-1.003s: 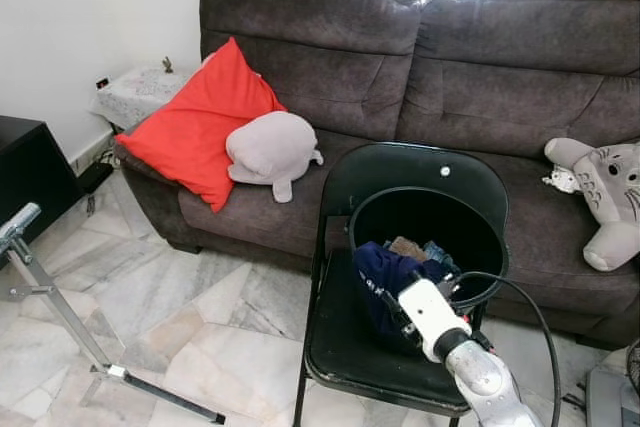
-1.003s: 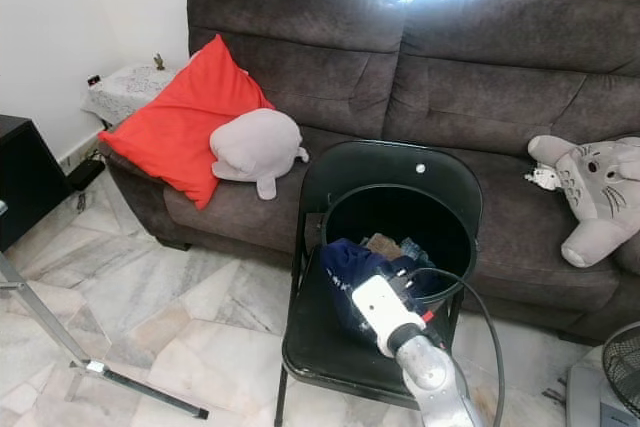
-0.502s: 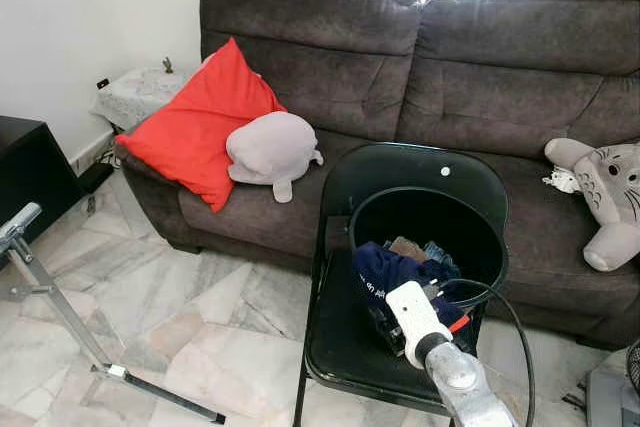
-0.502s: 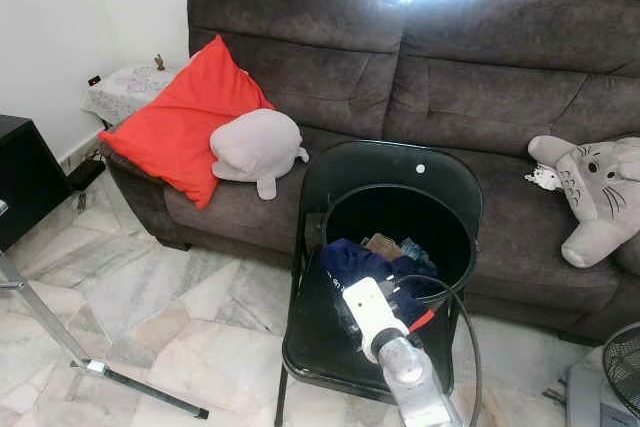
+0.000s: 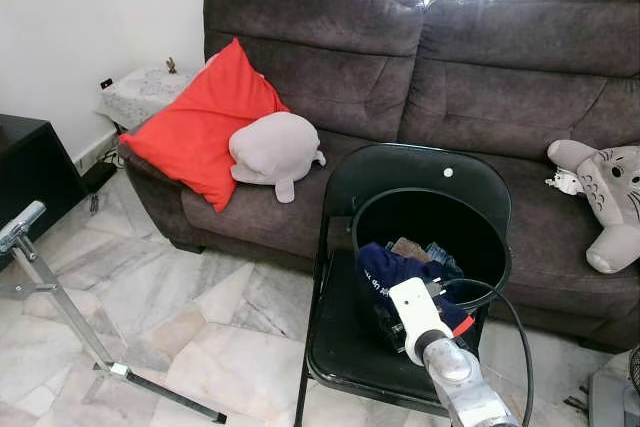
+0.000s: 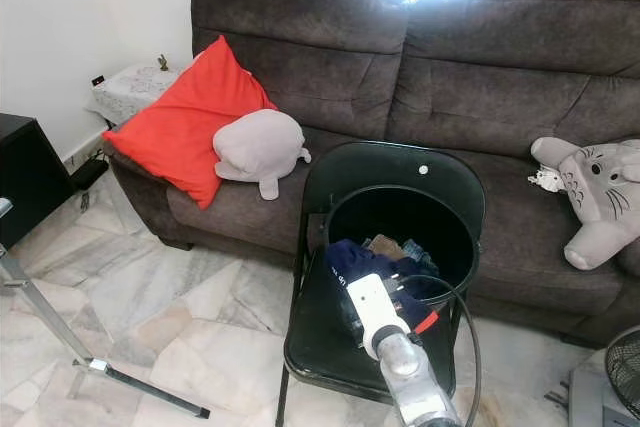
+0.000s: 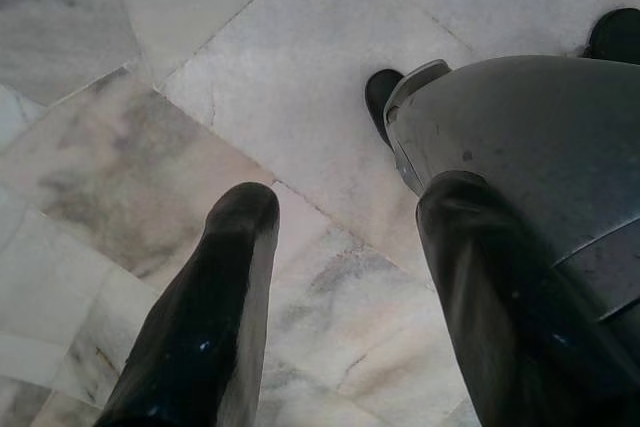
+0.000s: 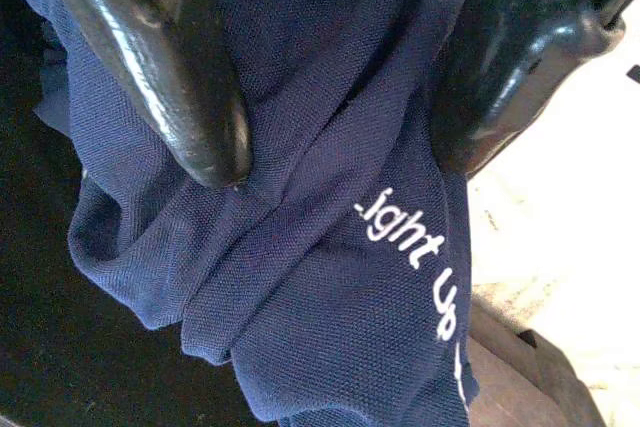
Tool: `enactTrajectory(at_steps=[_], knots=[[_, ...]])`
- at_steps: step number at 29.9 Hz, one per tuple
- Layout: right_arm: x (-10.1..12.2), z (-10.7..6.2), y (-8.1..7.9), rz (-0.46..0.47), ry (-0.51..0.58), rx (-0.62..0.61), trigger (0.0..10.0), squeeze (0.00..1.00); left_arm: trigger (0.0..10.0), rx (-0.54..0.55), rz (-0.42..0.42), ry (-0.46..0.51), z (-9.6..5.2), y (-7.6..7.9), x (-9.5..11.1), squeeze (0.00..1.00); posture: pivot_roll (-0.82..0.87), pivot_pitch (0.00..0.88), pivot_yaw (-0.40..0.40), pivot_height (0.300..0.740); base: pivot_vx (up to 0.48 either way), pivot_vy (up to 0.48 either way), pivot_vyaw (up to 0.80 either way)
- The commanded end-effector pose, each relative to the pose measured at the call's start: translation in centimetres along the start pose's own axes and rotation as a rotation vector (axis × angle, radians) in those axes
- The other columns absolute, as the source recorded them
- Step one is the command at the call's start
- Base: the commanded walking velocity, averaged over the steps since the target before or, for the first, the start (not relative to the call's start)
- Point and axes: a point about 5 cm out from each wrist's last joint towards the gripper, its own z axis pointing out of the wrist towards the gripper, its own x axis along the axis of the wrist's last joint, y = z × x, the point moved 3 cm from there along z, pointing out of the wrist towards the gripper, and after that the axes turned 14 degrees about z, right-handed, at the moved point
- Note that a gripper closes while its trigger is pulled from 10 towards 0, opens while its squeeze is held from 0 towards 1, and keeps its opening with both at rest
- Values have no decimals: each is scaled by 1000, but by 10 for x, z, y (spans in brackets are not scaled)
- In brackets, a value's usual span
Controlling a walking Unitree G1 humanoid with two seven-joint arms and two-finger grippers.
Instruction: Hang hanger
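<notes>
A dark brown fabric sofa [image 5: 450, 67] stood behind a black folding metal chair [image 5: 345, 347], whose seat carried a round black plastic basket [image 5: 495, 247] against the chair back. A navy blue knit shirt with white lettering [image 8: 330, 247] spilled over the basket's front rim.

The right gripper [image 8: 340, 117] pressed its parted fingers into that shirt, a fold bunched between them but not clamped. No hanger could be seen, so I judged the step to be fetching a garment first; the next move called for closing on the fold and lifting.

The left gripper [image 7: 340, 277] hung open over the pale marble floor tiles [image 7: 250, 77].

Compared with a second before, the right wrist had swung toward the chair's middle.
</notes>
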Motion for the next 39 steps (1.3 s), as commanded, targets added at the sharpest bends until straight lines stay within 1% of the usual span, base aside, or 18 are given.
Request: enactTrajectory(at_steps=[1,13,17,18,22,24,26,29,33,36,37,39], knots=[[-17,-2,1,25,-69,-9,0,0,10000,-44,-6,-14,0,11,-4,0,-18,0,-11,740,0,0,0],[-16,-1,-1,34,-59,-6,0,0,10000,-52,2,-15,0,11,-4,0,-15,0,-11,740,0,0,0],[-8,0,-3,45,-15,10,0,0,10000,-53,5,-15,0,11,-4,0,-17,0,-10,740,0,0,0],[-1,0,-5,53,19,25,0,0,10000,-53,7,-14,0,11,-4,0,-18,0,-11,740,0,0,0],[13,0,-6,77,102,32,0,0,10000,-52,9,-13,0,11,-3,0,-18,0,-11,740,0,0,0],[16,0,-6,82,119,30,0,0,10000,-51,9,-13,0,11,-3,0,-18,0,-11,740,0,0,0],[25,-2,-2,101,166,13,0,0,10000,-50,12,-14,0,11,-3,0,-20,0,-13,740,0,0,0],[42,-7,11,144,267,-43,0,0,10000,-50,14,-15,0,11,-3,0,-25,0,-15,740,0,0,0],[47,-9,15,150,292,-60,0,0,10000,-50,14,-15,0,11,-3,0,-25,0,-15,740,0,0,0],[63,-21,30,204,386,-113,0,0,10000,-49,15,-14,0,11,-3,0,-33,0,-16,740,0,0,0],[68,-30,37,221,425,-135,0,0,10000,-50,15,-13,0,11,-3,0,-38,0,-17,740,0,0,0],[70,-32,39,224,433,-140,0,0,10000,-50,16,-13,0,11,-3,0,-38,0,-17,740,0,0,0]])
